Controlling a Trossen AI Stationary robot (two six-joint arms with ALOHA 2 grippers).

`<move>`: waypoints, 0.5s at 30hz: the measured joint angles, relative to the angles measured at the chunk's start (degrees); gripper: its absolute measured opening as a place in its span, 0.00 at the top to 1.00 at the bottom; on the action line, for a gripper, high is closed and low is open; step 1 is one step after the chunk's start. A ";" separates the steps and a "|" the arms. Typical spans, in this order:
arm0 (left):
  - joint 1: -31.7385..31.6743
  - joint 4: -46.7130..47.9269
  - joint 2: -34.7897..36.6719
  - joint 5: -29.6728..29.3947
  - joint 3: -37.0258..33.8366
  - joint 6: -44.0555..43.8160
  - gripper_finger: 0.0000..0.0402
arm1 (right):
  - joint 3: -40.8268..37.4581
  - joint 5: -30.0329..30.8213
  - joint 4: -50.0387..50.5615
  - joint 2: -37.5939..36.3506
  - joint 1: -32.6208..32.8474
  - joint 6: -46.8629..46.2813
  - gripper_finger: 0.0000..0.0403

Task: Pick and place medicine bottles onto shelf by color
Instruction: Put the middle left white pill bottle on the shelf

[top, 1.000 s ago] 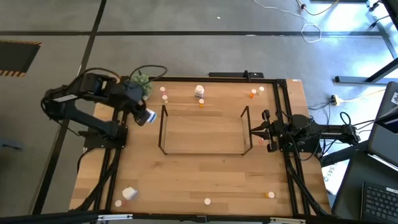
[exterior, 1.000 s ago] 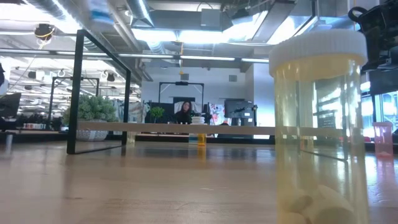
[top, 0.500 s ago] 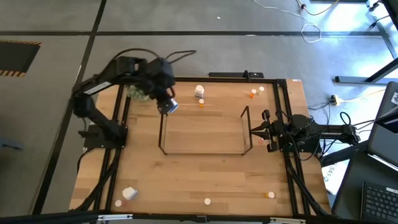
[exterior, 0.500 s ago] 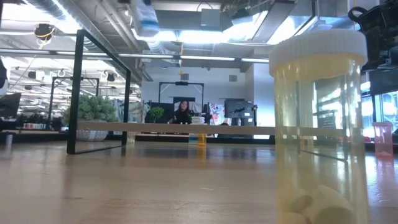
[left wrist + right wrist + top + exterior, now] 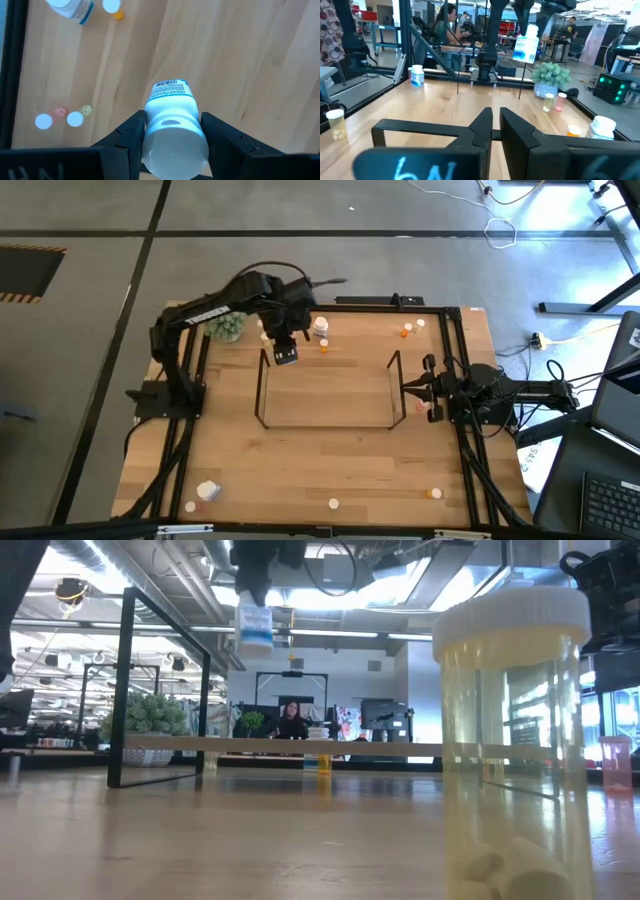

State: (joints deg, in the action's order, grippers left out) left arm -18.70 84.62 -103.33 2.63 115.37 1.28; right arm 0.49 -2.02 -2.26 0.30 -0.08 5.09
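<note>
Left gripper (image 5: 284, 352): clamped on a white medicine bottle (image 5: 172, 127) by its sides, cap toward the wrist, so it hangs ready to be lowered.
Bottle's place: in the air above the shelf (image 5: 327, 390), at its far left corner (not yet set down).
Right gripper (image 5: 410, 391): fingers nearly together, empty, parked beside the shelf's right end, clear of the left arm's path.
Other bottles: scattered on the table (image 5: 330, 465), unsorted.
</note>
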 joint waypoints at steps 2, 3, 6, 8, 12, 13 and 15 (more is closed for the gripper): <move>0.00 -0.06 -1.21 -0.02 0.04 0.89 0.62 | 0.00 0.02 -0.66 0.00 -0.04 1.55 0.90; 0.02 -0.15 -1.80 -0.04 0.04 0.94 0.62 | 0.00 -0.01 -1.18 0.00 -0.04 2.58 0.90; 0.00 -0.20 -3.22 -0.09 0.04 1.91 0.62 | 0.96 -0.48 -1.47 0.02 -0.04 3.01 0.90; 0.00 -0.25 -3.82 -0.10 0.04 2.36 0.62 | 2.44 -0.50 -1.35 0.02 -0.04 2.71 0.90; 0.12 -0.55 -4.98 -0.13 0.04 3.24 0.62 | 7.76 -0.38 5.11 0.36 -0.04 1.79 0.90; 0.26 -0.57 -5.21 -0.15 0.04 3.46 0.62 | 9.55 0.22 7.80 0.68 -0.04 0.21 0.90; 0.33 -0.61 -5.26 -0.22 0.04 4.30 0.62 | 13.45 2.13 13.65 1.74 -0.04 -3.78 0.90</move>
State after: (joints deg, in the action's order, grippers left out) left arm -18.37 84.01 -108.60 2.42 115.42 5.58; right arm 13.94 0.11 11.39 2.04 -0.12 1.31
